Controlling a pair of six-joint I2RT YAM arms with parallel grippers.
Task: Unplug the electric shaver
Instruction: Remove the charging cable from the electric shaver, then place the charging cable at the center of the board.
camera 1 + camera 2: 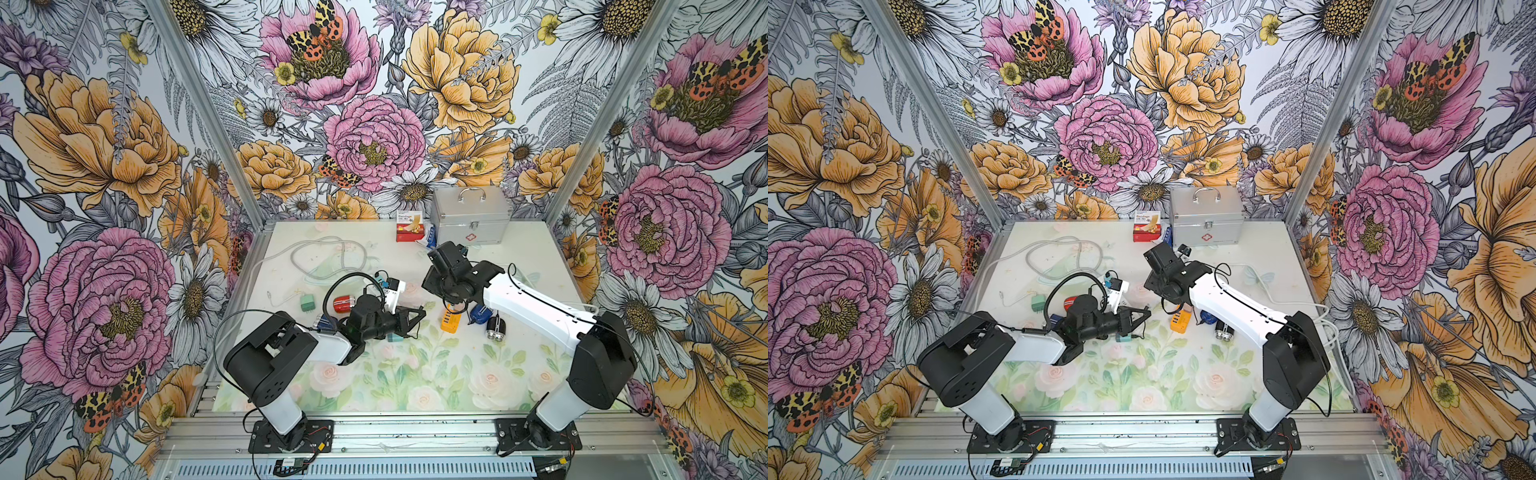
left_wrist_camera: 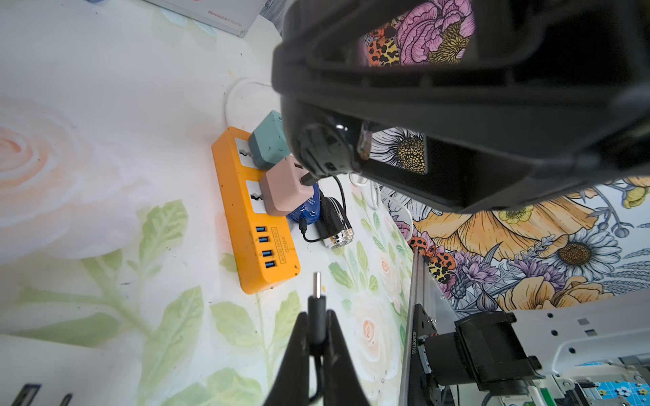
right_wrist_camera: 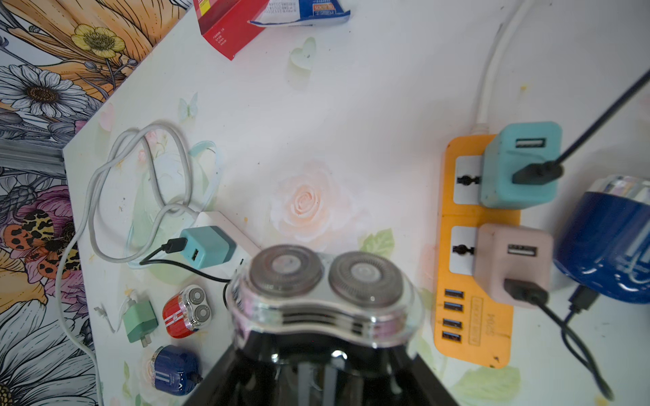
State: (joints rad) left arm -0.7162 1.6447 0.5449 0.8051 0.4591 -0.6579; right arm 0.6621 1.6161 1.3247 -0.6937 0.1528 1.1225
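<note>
Flowered wallpaper closes in on three sides, and the desk (image 1: 415, 374) wears a pale rose print. Up over its middle, a little toward the far edge, the right claw (image 3: 323, 355) is clamped on the black shaver (image 3: 325, 291), gripping the body's sides just under the twin round heads and holding it clear of the desk. The left claw (image 2: 317, 337) is pinched tight on the plug (image 2: 316, 309) of a thin black cord, whose bare metal tip points toward the orange power strip (image 2: 246, 239) and sits in nothing. So the plug looks to be already out.

I'd guess the shaver is light, but its shell is glossy and hard, so it may slip in a loose grip. The foil heads look delicate, so the body is the right place to hold it. The cord is limp, and only the stiff plug housing gives a firm hold. Other small shavers lie toward the desk's left edge.
</note>
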